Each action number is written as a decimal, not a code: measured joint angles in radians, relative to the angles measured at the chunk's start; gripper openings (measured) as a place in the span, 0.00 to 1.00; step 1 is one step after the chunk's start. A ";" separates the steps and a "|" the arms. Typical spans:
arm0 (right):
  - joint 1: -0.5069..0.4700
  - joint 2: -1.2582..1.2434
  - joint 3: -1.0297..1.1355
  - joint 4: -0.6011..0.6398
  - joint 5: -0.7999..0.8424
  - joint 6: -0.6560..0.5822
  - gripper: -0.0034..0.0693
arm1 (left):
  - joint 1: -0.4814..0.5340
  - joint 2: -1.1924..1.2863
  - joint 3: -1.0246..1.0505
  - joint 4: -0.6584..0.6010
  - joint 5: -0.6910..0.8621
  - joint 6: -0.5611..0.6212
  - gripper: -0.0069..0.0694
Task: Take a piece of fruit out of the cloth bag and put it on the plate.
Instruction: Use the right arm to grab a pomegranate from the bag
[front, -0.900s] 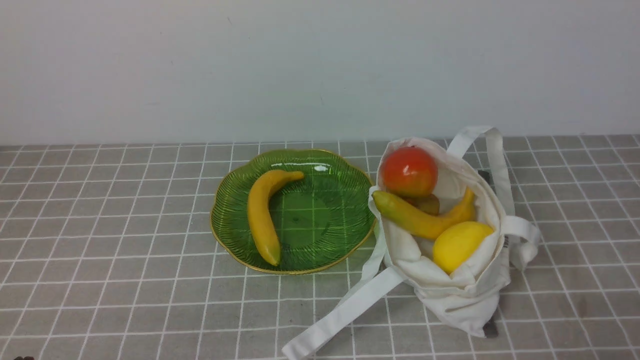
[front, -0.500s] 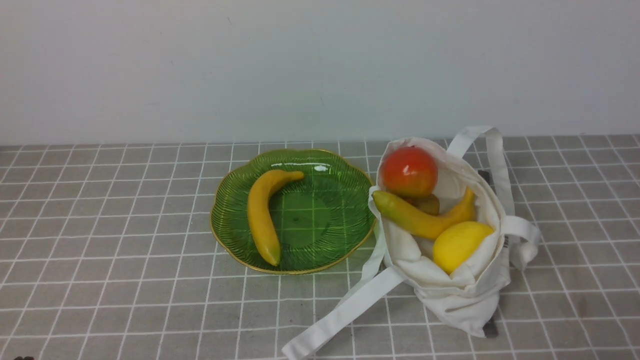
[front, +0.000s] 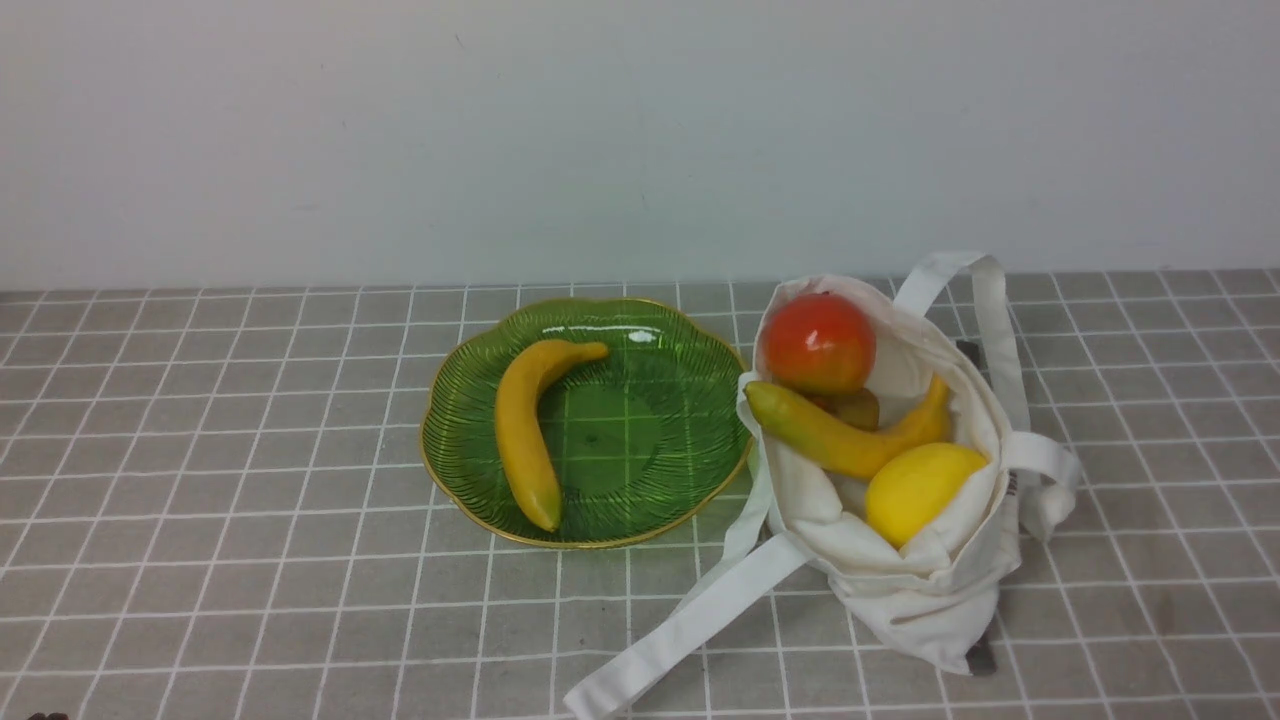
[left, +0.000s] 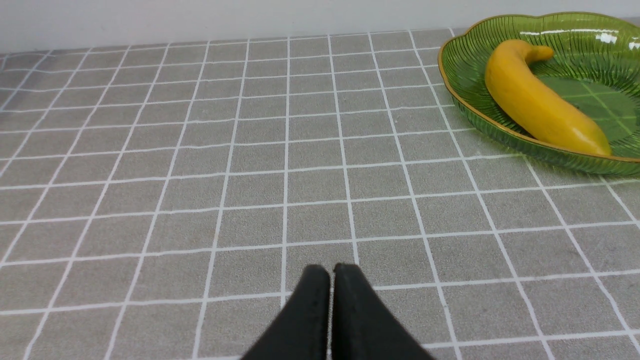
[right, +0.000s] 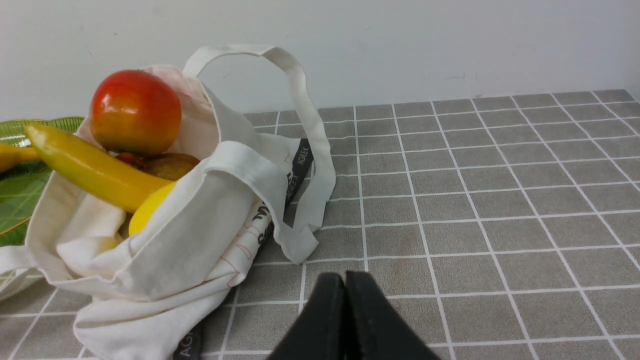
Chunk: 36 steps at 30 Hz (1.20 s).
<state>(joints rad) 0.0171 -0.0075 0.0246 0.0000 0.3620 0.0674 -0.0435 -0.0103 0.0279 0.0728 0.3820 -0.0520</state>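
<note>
- One banana (front: 522, 430) lies in the green glass plate (front: 650, 440), on the plate's left half, with its stem end toward the far edge of the counter (front: 250, 500) and its tip toward the near edge
- The plate sits about midway between the left and right edges of the grey, white-gridded counter, closer to the far edge than the near one
- The cloth bag (front: 930, 590) lies slumped on the right-edge side of the plate with its mouth gaping open; its left side comes up against the plate's rim, and I cannot tell whether they touch
- Inside the open mouth a red fruit (front: 818, 342) sits nearest the far edge, a second banana (front: 840, 440) lies across the middle with its green-tinged tip poking over the bag's left lip, and a lemon (front: 918, 490) rests nearest the near edge
- A small brown fruit (front: 855, 408) is partly hidden between the red fruit and the second banana
- One strap (front: 690, 620) trails flat from the bag toward the near edge, and a handle loop (front: 985, 290) stands up on the far side
- The left end effector (left: 331, 272) is closed and empty, low over bare counter on the left-edge side of the plate, well apart from it
- The right end effector (right: 345, 280) is closed and empty too, low over the counter on the right-edge side of the bag, near its cloth but clear of it
</note>
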 joint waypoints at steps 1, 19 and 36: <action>0.000 0.000 0.000 0.000 0.000 0.000 0.03 | 0.000 0.000 0.000 0.000 0.000 0.000 0.08; 0.000 0.000 0.000 0.000 0.000 0.000 0.03 | 0.000 0.000 0.000 0.000 0.000 0.000 0.08; 0.000 0.000 0.005 0.471 -0.026 0.266 0.03 | 0.000 0.000 0.000 0.000 0.000 0.000 0.08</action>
<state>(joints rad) 0.0171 -0.0075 0.0298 0.4707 0.3358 0.3336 -0.0435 -0.0103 0.0279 0.0728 0.3820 -0.0520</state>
